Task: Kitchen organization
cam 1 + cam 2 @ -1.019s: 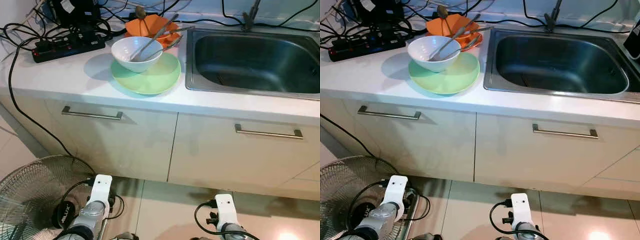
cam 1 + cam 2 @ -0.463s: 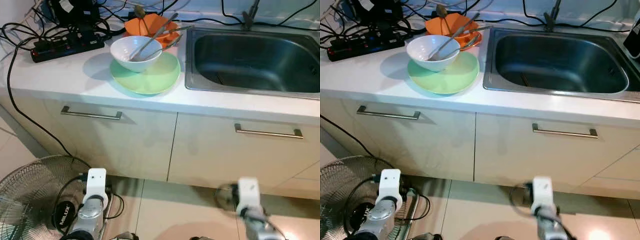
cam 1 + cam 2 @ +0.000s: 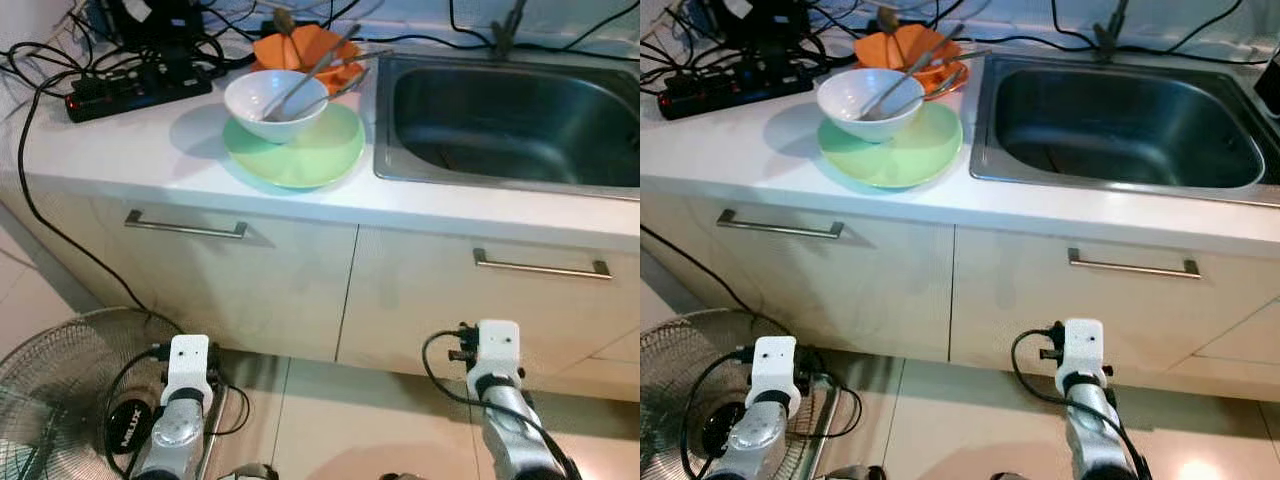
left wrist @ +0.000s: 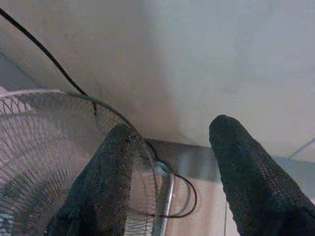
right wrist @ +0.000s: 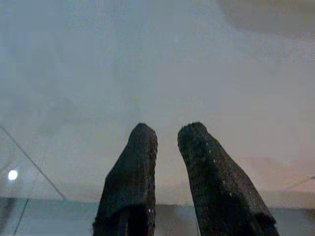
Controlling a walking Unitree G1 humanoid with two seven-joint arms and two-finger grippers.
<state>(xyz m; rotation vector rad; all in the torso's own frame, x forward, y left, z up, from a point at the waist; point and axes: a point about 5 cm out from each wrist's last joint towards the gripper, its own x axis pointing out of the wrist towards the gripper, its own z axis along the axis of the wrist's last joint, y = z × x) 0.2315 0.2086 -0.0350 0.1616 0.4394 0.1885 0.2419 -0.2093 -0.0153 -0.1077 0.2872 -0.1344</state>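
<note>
Dishes sit stacked on the bench (image 3: 120, 150): one white bowl (image 3: 272, 100) on one green plate (image 3: 300, 155), one orange dish (image 3: 305, 50) just behind, a few utensils (image 3: 315, 72) leaning across. One sink (image 3: 510, 115) beside them. Two drawer handles (image 3: 185, 225) below. Left gripper (image 4: 170, 142) spread wide near one floor fan (image 3: 60, 390); right gripper (image 5: 165, 135) slightly parted, empty, facing the cabinet (image 5: 147, 73).
</note>
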